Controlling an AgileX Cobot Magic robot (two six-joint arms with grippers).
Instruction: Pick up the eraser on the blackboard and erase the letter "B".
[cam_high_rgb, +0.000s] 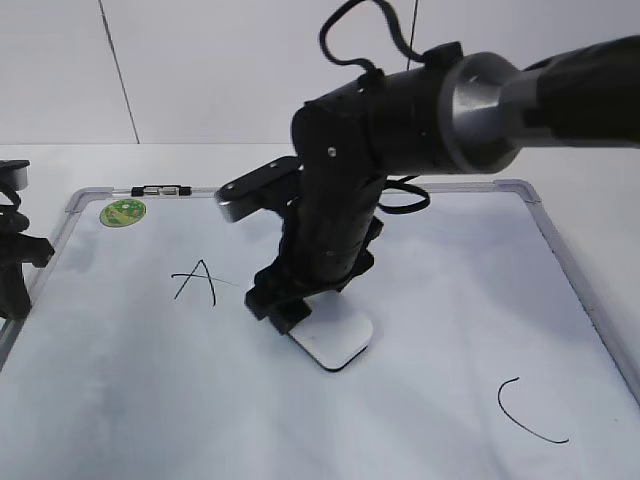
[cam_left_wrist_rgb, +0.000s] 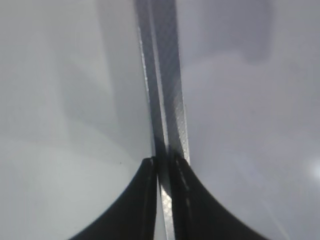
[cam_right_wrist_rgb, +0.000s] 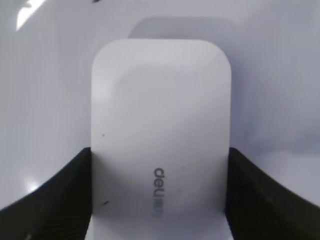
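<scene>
The blackboard (cam_high_rgb: 450, 300) is a white dry-erase board with a grey frame lying flat. My right gripper (cam_high_rgb: 300, 315) is shut on the white eraser (cam_high_rgb: 340, 340) and holds it at the board's middle, tilted, with its front edge near the surface. In the right wrist view the eraser (cam_right_wrist_rgb: 160, 100) sits between the two jaws (cam_right_wrist_rgb: 160, 155). The letter "B" does not show; the arm covers the board's middle. My left gripper (cam_high_rgb: 12, 275) is at the board's left edge, its jaws (cam_left_wrist_rgb: 162, 165) shut on the blackboard's frame (cam_left_wrist_rgb: 167, 100).
A small "A" (cam_high_rgb: 195, 282) is left of the eraser and a curved "C" (cam_high_rgb: 525, 410) is at the front right. A round green sticker (cam_high_rgb: 122, 211) sits at the far left corner. A small clip (cam_high_rgb: 160, 189) sits on the far frame.
</scene>
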